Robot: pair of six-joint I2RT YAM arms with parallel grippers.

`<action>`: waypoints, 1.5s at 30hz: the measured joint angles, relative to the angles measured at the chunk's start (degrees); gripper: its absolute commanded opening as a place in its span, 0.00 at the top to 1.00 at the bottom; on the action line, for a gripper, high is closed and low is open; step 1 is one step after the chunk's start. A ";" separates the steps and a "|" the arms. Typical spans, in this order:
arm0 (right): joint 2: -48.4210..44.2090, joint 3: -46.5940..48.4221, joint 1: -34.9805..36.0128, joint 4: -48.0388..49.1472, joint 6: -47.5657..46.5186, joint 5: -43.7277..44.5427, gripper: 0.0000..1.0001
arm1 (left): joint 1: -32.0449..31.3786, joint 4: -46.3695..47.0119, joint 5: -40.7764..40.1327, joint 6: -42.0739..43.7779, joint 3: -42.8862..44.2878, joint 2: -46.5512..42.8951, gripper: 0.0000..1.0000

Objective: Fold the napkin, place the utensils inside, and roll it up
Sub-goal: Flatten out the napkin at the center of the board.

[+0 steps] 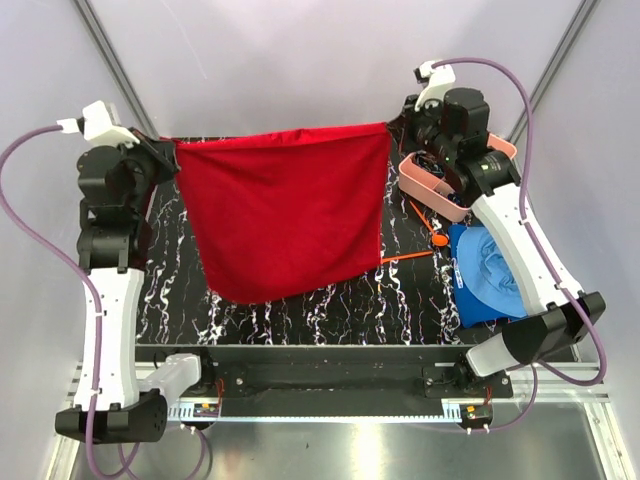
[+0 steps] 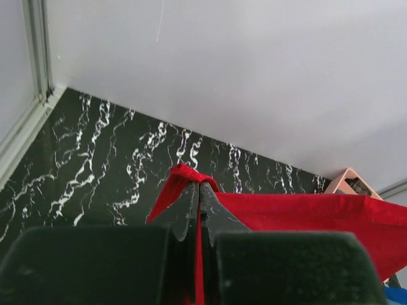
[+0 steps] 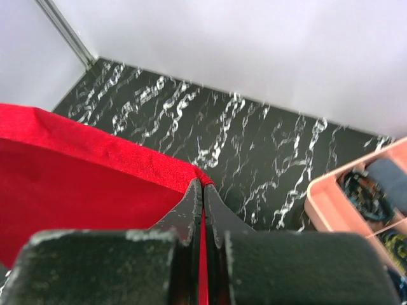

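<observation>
Napkin [image 1: 285, 215] hanging above the black marbled worktop [image 1: 180, 290], pulled taut along its far edge. Left claw [image 1: 171, 149] pressed together on one far corner — right claw [image 1: 393, 127] pinching the other. Orange utensils [image 1: 428, 238] lying just beside its right edge.

Matt red cloth napkin [image 1: 290, 215], smooth blk marble-look table [image 1: 180, 300]
</observation>
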 measured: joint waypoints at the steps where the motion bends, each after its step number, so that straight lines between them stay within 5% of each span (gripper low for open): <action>1: 0.07 0.83 0.00 -0.04 -0.22 0.00 1.00 | 0.00 -0.37 -0.13 0.24 1.27 0.07 1.00; 25: -20.59 -2.60 0.79 2.54 -6.16 -8.79 1.00 | -0.28 -1.22 -1.46 0.76 4.94 -21.81 1.00; 34: -5.14 6.64 0.76 5.14 -4.66 -8.66 1.00 | -0.26 -2.21 -6.64 3.30 7.98 -12.92 1.00; 40: 17.62 14.67 0.57 5.62 -4.37 -7.54 1.00 | 1.77 -0.33 -12.28 5.86 -0.46 0.39 1.00; 43: 32.26 23.12 0.57 4.74 -3.08 -7.72 0.95 | 5.07 -0.50 -12.26 5.95 -4.35 10.69 0.65; 44: 37.27 26.80 0.61 4.37 -2.67 -7.52 0.80 | 6.16 -0.98 -12.20 6.34 -4.37 14.80 0.32; 45: 42.18 30.91 0.59 3.19 -2.14 -7.34 0.48 | 7.34 -1.18 -12.07 6.54 -4.26 18.71 0.24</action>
